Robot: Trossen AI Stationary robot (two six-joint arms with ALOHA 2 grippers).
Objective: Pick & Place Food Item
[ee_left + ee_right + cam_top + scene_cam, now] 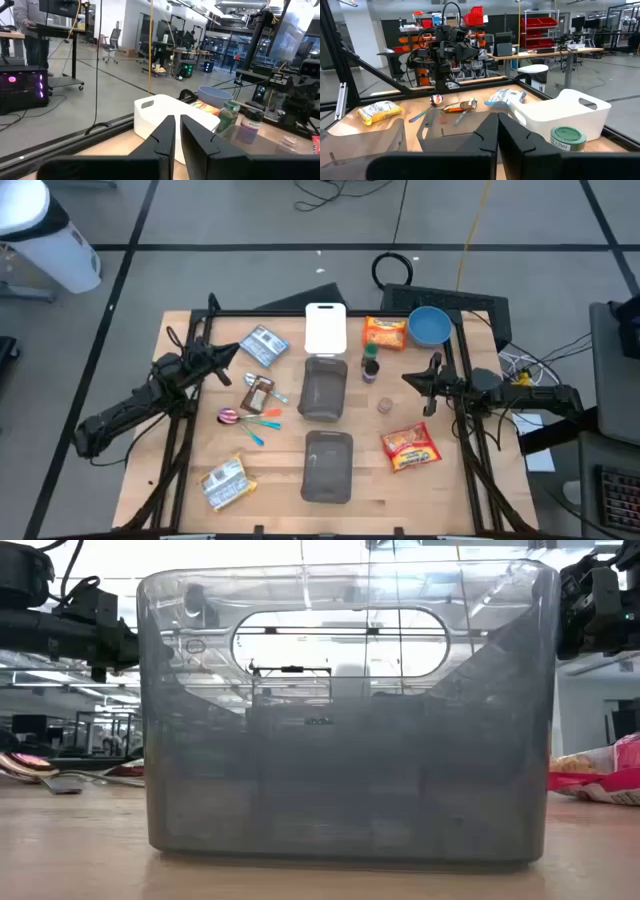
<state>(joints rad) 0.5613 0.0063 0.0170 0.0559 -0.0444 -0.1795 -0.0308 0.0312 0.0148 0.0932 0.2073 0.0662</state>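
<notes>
**Soft packets, nothing held yet**

Both my end effectors are closed and empty: the left end effector (236, 352) hangs over the table's (180, 470) left side, the right end effector (408, 377) over its right side. Which food item is meant I can't tell. The nearest candidates are the red packet (410, 447) close under the right arm and the brown bar (256, 393) by the left. Both look light, crinkly and slippery; I'd pinch the packet across its middle, lightly, since the contents may crush. The bins (325, 388) sit centre.

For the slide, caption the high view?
Both arms wait, left gripper and right gripper shut, flanking two grey bins amid snack packets.
</notes>
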